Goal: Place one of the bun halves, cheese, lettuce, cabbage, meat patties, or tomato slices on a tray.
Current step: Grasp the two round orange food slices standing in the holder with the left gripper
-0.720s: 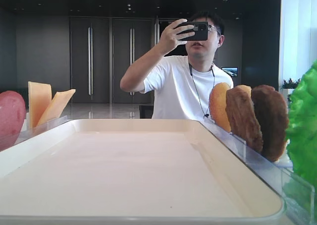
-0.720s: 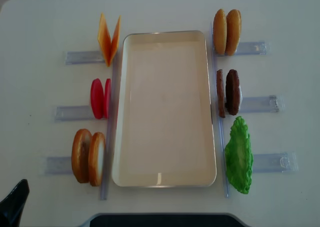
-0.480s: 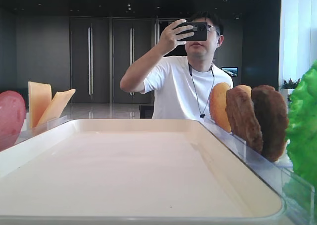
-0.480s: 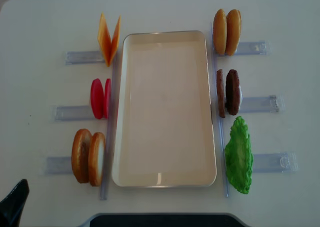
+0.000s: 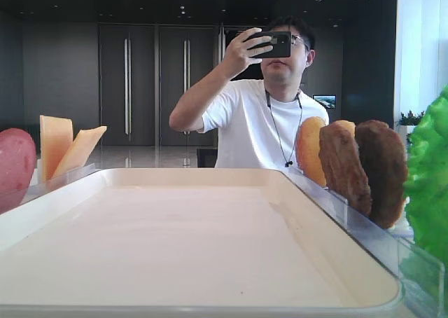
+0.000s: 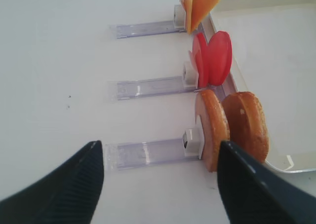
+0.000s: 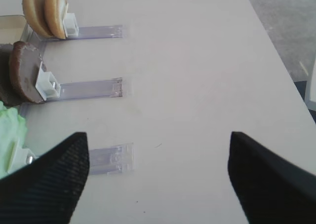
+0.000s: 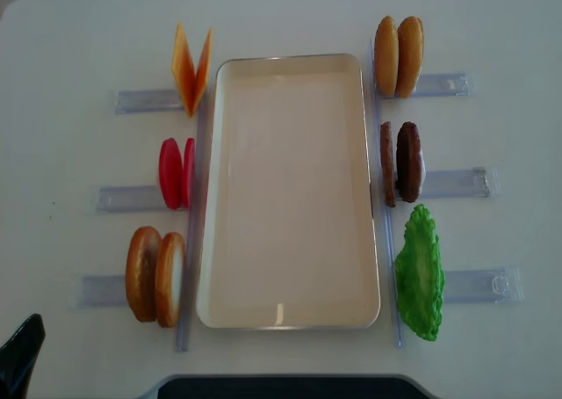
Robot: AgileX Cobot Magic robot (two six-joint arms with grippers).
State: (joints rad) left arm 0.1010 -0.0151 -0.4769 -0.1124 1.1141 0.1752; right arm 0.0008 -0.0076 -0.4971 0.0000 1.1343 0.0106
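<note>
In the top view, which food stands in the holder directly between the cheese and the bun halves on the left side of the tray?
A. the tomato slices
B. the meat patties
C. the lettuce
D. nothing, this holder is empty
A: in the top view the red tomato slices stand on edge between the cheese above them and the bun halves below them, left of the tray.

place: office lobby or demo hall | evidence: far dark doors point(image 5: 157, 80), glossy floor point(image 5: 150, 157), man point(image 5: 269, 122) filming, white table point(image 8: 70, 47)
</note>
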